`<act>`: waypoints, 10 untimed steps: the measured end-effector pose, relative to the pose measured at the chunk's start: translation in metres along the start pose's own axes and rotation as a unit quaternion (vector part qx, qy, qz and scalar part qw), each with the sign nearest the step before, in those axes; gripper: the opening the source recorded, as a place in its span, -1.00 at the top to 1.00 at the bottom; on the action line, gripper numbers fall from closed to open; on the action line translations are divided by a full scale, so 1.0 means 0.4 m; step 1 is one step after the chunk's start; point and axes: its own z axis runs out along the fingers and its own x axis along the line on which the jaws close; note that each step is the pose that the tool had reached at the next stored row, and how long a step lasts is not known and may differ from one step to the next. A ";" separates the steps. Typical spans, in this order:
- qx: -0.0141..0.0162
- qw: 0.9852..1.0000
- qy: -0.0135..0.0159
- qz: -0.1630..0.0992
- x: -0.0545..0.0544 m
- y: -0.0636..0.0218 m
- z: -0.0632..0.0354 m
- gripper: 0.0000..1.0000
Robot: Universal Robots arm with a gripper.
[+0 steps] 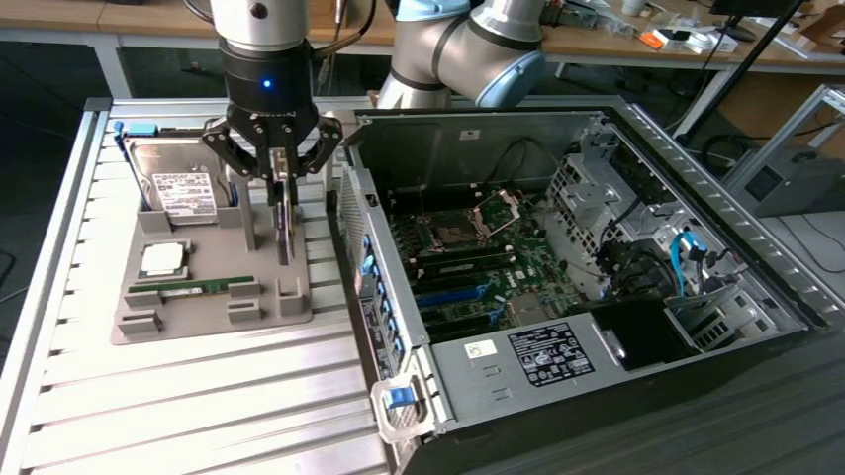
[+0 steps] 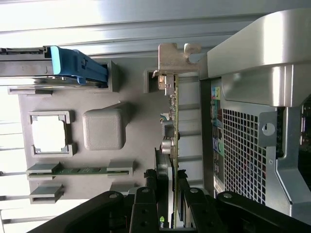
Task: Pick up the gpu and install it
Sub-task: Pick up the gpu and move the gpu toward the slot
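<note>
The gripper (image 1: pixel 279 178) is clamped on the gpu (image 1: pixel 283 233), one black finger on each face of the card. In the wrist view the gripper (image 2: pixel 167 180) pinches the gpu (image 2: pixel 174 121) at one end, and the silver bracket (image 2: pixel 172 56) sticks out at the far end. The card stands on edge, thin and upright, over the gray holder tray (image 1: pixel 198 322), on the tray's side nearest the open computer case (image 1: pixel 555 257). I cannot tell whether it is seated in its slot or just clear of it. Further out on the tray is the hard drive (image 1: pixel 178 183), then the square CPU (image 1: pixel 162 259) and the narrow RAM stick (image 1: pixel 198 287) in their own recesses. The tray sits on a slatted metal table (image 1: pixel 198 406), with the case just beside it on the exterior view's right, its motherboard (image 1: pixel 489 267) exposed.
</note>
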 end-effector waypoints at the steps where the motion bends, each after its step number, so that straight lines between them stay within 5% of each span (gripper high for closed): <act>1: 0.000 1.000 0.000 0.000 0.000 0.000 -0.001 0.47; 10: 0.000 1.000 0.000 0.000 0.000 -0.001 -0.008 0.47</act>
